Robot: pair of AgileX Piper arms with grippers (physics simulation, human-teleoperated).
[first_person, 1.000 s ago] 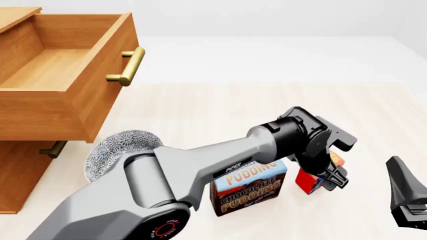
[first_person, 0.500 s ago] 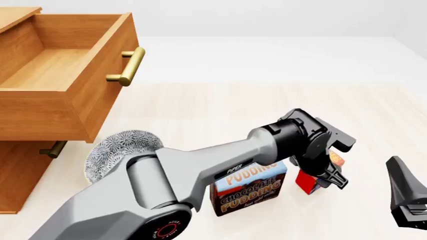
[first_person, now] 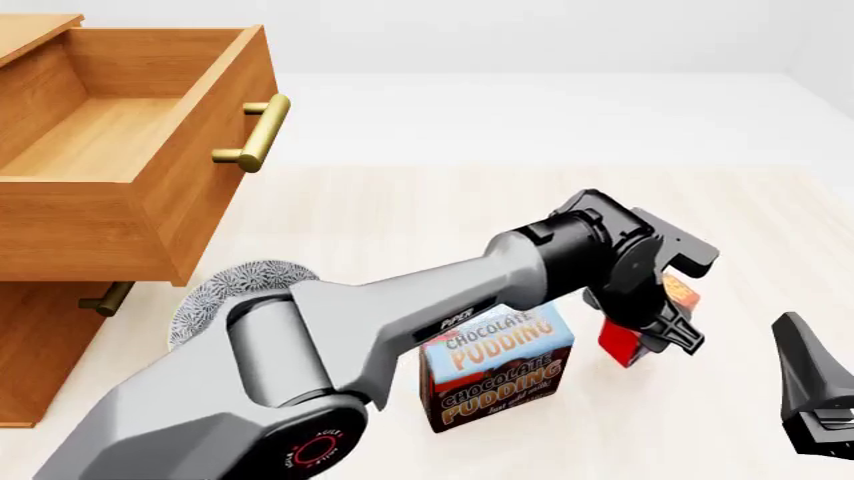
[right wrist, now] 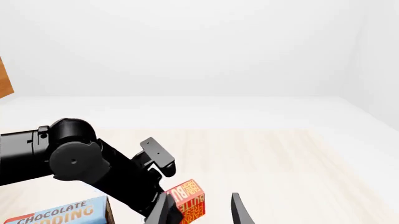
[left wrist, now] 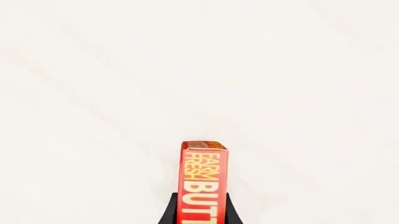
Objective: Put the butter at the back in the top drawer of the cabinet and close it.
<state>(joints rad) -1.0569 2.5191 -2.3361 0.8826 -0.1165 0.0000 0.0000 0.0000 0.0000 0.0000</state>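
The butter [first_person: 617, 342] is a small red box with yellow lettering, held just right of the pudding box. My left gripper [first_person: 657, 332] is shut on it, the arm reaching across from the lower left. In the left wrist view the butter [left wrist: 204, 179] stands between the black fingers [left wrist: 170, 212] above the pale table. The top drawer [first_person: 120, 150] of the cabinet [first_person: 40, 340] is pulled open at the far left, with its brass handle [first_person: 256, 133] facing right and nothing visible inside. My right gripper [first_person: 814, 395] hangs open at the lower right, apart from the butter [right wrist: 187, 201].
A blue-and-brown chocolate pudding box [first_person: 497, 375] stands upright under the left forearm. A grey patterned bowl [first_person: 234, 292] lies beside the cabinet, below the open drawer. A lower drawer handle [first_person: 104, 298] shows under the open drawer.
My left gripper has risen a little with the butter in it, and more of the pudding box's top now shows. The right gripper and the drawer have not moved.
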